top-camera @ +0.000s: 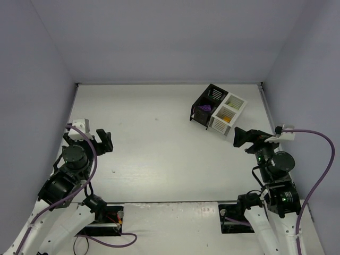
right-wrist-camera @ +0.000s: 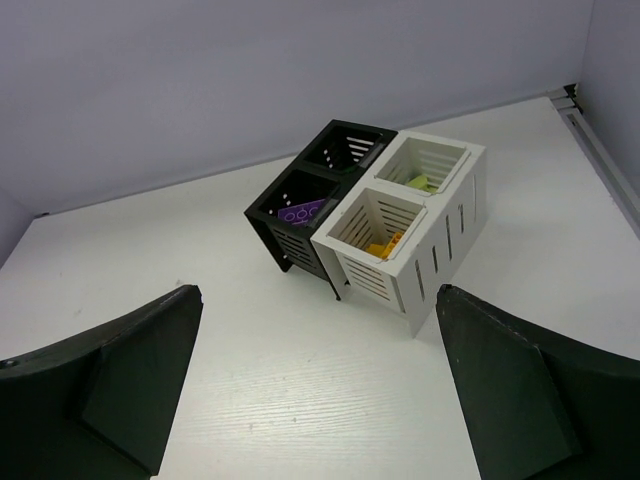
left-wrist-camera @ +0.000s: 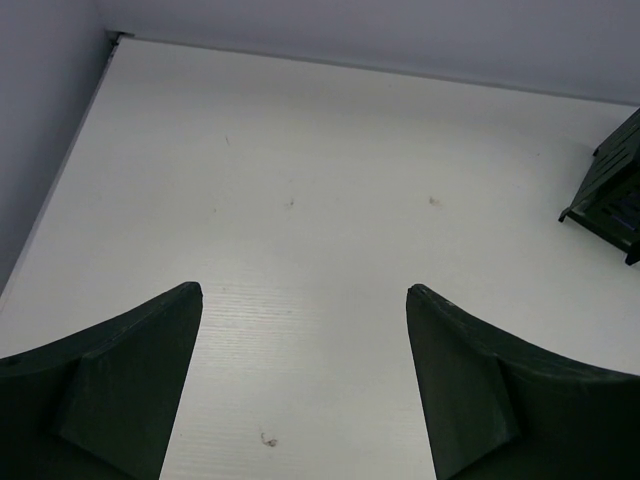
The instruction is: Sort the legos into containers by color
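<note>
The containers (top-camera: 219, 108) stand at the far right of the table, a black half (right-wrist-camera: 322, 176) joined to a white half (right-wrist-camera: 450, 225). Purple legos (right-wrist-camera: 303, 213) lie in the near black bin and orange-yellow legos (right-wrist-camera: 385, 245) in the near white bin. A lime green lego (right-wrist-camera: 418, 183) shows in the far white bin. What the far black bin holds is mostly hidden. My right gripper (right-wrist-camera: 318, 292) is open and empty, hanging just in front of the white bins (top-camera: 237, 137). Far to the left, my left gripper (top-camera: 106, 142) is open and empty over bare table (left-wrist-camera: 303, 295).
Grey walls close in the white table (top-camera: 159, 149) on the left, back and right. A corner of the black bins (left-wrist-camera: 615, 185) shows at the right edge of the left wrist view. Small dark specks (left-wrist-camera: 266, 439) mark the tabletop.
</note>
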Tool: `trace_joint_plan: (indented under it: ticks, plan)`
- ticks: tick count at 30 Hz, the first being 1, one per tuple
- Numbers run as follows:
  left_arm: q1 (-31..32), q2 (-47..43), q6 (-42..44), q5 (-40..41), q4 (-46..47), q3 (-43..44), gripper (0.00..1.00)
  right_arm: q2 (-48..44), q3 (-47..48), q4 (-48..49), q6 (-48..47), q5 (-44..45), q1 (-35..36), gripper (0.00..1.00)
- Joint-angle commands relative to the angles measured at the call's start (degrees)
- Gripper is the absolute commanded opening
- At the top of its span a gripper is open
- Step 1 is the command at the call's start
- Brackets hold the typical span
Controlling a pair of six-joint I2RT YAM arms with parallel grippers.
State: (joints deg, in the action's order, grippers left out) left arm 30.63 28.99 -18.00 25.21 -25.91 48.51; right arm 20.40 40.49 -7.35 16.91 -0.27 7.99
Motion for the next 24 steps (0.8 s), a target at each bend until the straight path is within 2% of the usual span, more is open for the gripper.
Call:
trace_joint_plan:
  ticks: [1, 24]
  plan:
    - [-0.3, 0.3, -0.6, 1.2, 1.6, -1.7, 0.76, 1.0, 0.0, 2.9, 1.3, 2.3, 0.4, 1.00]
    - [-6.3, 1.5, 0.6, -4.4, 2.3, -3.2, 0.76, 2.3, -0.1, 2.6, 2.4, 3.3, 0.4, 1.00]
